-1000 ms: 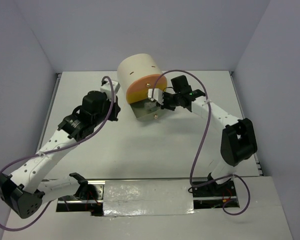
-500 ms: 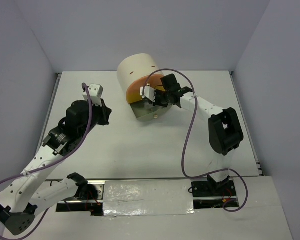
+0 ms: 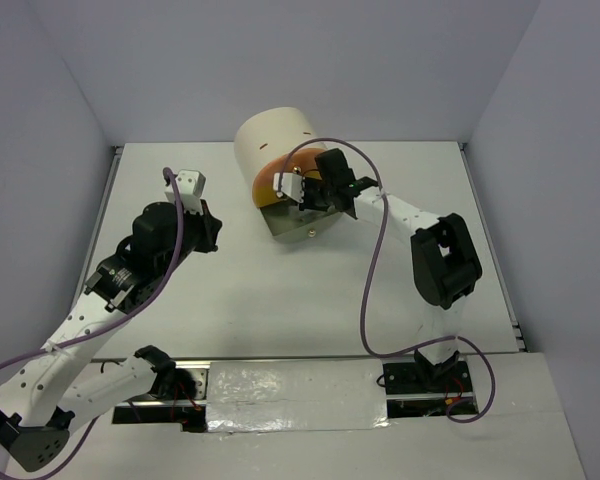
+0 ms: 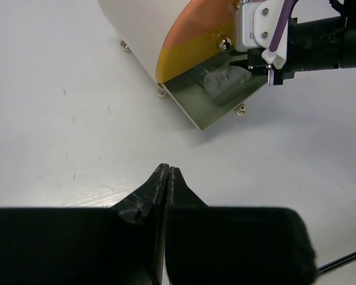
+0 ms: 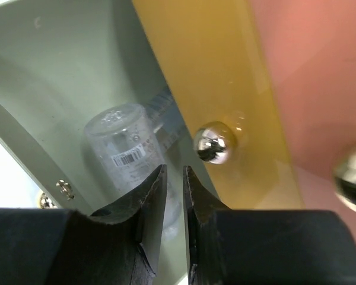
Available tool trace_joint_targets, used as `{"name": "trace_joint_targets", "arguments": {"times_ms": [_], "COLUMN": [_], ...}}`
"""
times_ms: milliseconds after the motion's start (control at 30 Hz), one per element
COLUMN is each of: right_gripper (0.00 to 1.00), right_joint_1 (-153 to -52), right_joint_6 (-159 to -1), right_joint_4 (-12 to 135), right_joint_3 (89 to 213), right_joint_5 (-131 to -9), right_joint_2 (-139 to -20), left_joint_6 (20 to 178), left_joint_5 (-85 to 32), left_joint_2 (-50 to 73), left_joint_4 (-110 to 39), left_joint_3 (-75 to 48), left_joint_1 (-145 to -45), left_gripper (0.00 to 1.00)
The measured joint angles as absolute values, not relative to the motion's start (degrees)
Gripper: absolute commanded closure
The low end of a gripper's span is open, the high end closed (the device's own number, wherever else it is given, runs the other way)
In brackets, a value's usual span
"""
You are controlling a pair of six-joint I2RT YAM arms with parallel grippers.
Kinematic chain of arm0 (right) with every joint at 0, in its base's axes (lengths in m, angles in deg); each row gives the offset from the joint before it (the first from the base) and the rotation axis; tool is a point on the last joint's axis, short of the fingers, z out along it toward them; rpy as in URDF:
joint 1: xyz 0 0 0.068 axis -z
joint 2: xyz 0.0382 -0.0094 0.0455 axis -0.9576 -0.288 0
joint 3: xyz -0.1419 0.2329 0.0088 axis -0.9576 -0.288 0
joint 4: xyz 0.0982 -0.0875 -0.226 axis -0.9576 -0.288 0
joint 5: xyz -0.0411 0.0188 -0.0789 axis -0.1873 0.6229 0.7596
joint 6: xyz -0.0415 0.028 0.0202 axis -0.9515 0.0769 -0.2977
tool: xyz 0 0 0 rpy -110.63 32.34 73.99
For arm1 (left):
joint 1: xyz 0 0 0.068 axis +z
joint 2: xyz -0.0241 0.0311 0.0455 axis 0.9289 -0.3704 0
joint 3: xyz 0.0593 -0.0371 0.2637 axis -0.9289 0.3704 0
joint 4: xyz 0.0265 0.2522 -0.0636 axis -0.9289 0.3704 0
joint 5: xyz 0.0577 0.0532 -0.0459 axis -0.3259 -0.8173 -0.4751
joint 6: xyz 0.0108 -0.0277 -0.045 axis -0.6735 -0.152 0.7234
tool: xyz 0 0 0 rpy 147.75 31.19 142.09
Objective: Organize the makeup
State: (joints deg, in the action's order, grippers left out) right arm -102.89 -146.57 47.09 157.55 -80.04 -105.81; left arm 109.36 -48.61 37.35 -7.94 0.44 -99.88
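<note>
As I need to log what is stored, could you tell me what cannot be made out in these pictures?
- Top view: the right gripper covers the open drawer, so its contents are hidden.
- Right wrist: the gripper hides the bottle's near end, and its label is too blurred to read.
- Left wrist: the right arm hides the drawer's far corner.
- Every view: the unit's closed fronts hide anything inside.

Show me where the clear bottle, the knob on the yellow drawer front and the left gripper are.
clear bottle [image 5: 121, 142]: right wrist view, on its body above the barcode.
drawer knob [image 5: 213, 142]: right wrist view, centre of the shiny ball.
left gripper [image 4: 167, 171]: left wrist view, where the closed fingertips meet.
</note>
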Motion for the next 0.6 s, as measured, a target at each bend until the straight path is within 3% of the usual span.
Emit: {"name": "trace_joint_targets", "arguments": {"times_ms": [600], "right_gripper": [0.73], "right_joint_1": [-103.02], "right_joint_6": [-150.17], "right_joint_4": [42.96], "right_joint_3": [155.54], "right_joint_5": [-84.58], "right_joint_2": [-106.97], "left_joint_6": [109.34], "left_joint_5": [-48.52], "left_joint_2": [37.13], "left_joint_4": [-8.01], "left_joint_3": [1.18], "left_joint_1": [-99.88], "left_gripper": [0.89]}}
